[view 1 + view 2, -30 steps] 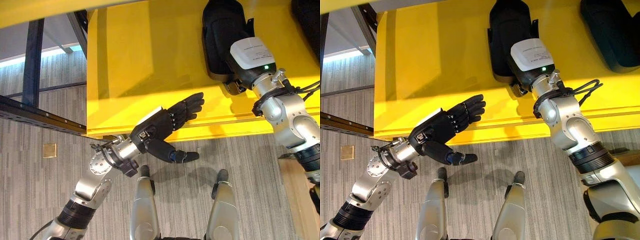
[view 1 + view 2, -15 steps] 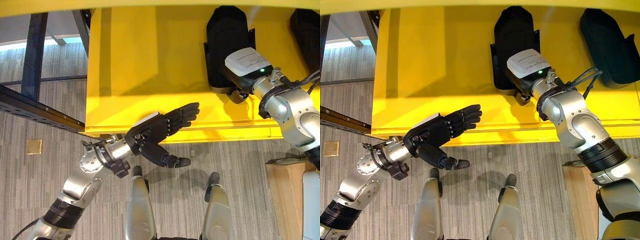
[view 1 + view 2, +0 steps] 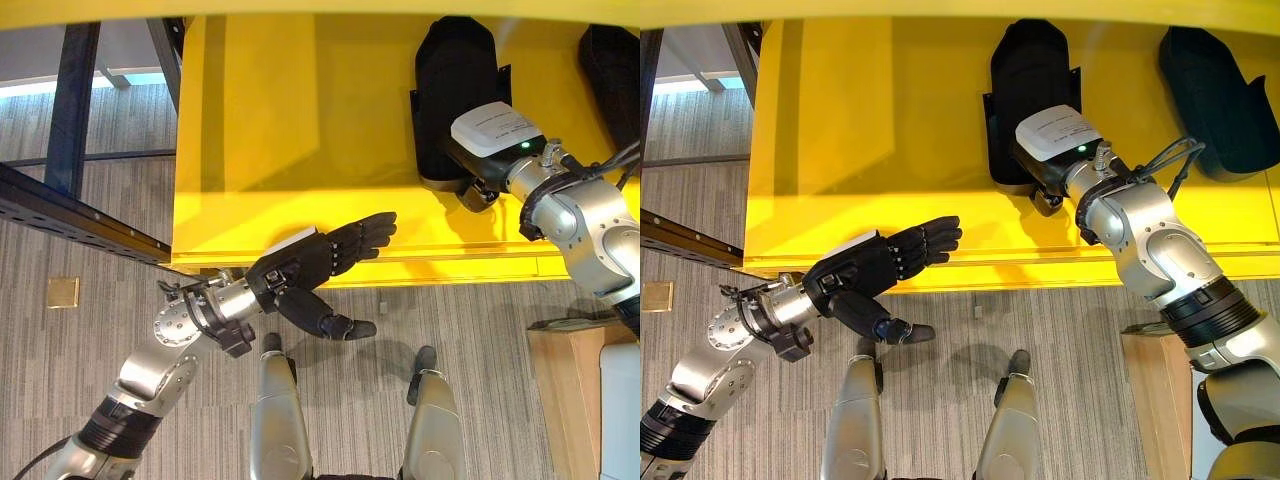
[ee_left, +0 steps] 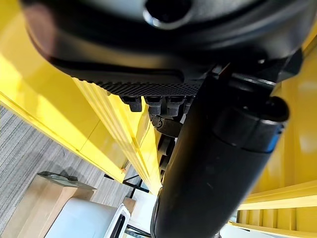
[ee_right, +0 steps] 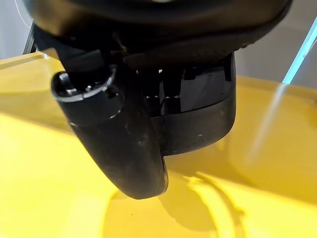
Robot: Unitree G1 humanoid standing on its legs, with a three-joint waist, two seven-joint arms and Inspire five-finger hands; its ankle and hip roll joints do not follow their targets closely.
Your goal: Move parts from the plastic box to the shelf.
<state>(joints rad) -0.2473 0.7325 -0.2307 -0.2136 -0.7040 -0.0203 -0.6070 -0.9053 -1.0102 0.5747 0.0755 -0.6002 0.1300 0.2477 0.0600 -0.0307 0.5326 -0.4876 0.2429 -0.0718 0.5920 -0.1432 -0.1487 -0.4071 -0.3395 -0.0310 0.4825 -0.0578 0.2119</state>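
I'm looking down on the yellow shelf (image 3: 300,130), the biggest thing in front of me, and my right arm is reaching onto it with the black part (image 3: 455,95) lying flat on the shelf surface, a second black part (image 3: 1215,95) sitting apart from it further to the right. My right hand (image 5: 163,99) is at the near end of the part; in the wrist view I see the thumb and the dark bulk of the hand low over the yellow surface, but I cannot tell whether the fingers are curled on the part or loose. So my call is that this is the placing step, and to do it well I'd make sure the part rests fully on the shelf, clear of the front lip, let go cleanly, then draw the hand straight back toward me so it doesn't drag the part along. My left hand (image 3: 320,265) hangs just in front of the shelf edge, fingers straight and close together, thumb spread out below them, holding nothing; I'd keep it clear of the lip. At the lower right I see a wooden block (image 3: 570,390). As for writing, there's a white label on the right wrist housing (image 3: 495,125) with faint print, too small for me to read.
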